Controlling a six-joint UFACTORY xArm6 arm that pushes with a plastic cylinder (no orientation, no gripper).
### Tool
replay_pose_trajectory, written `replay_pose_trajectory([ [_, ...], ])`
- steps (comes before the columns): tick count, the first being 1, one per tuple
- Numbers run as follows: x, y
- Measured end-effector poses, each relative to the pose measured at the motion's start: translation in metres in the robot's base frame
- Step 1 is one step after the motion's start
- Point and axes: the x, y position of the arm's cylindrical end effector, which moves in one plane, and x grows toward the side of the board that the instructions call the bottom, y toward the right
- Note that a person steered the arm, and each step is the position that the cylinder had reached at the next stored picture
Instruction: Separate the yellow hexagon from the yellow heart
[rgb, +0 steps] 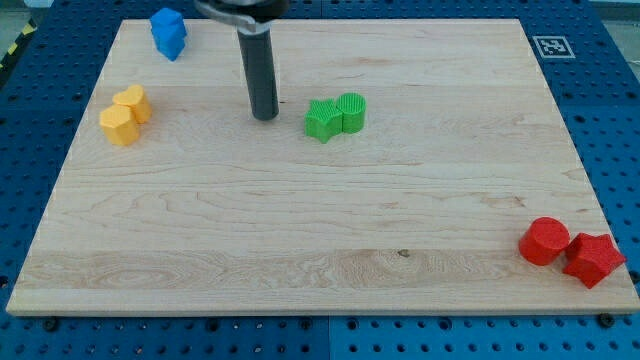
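The yellow hexagon (118, 125) and the yellow heart (133, 103) touch each other near the board's left edge, the heart up and to the right of the hexagon. My tip (265, 115) rests on the board well to the right of them, just left of the green blocks. The rod rises straight up from it to the view's top.
A green star (322, 120) and a green cylinder (351, 112) touch at the upper middle. Two blue blocks sit at the top left. A red cylinder (544, 241) and a red star (593, 259) sit at the bottom right corner. The wooden board (320, 230) lies on a blue pegboard.
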Motion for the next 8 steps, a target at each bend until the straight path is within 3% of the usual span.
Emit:
replay_pose_trajectory([
  [2,-0.057,-0.046],
  [4,-0.074,-0.139],
  [5,-0.06,-0.174],
  [7,0.029,-0.195],
  [8,0.058,-0.134],
])
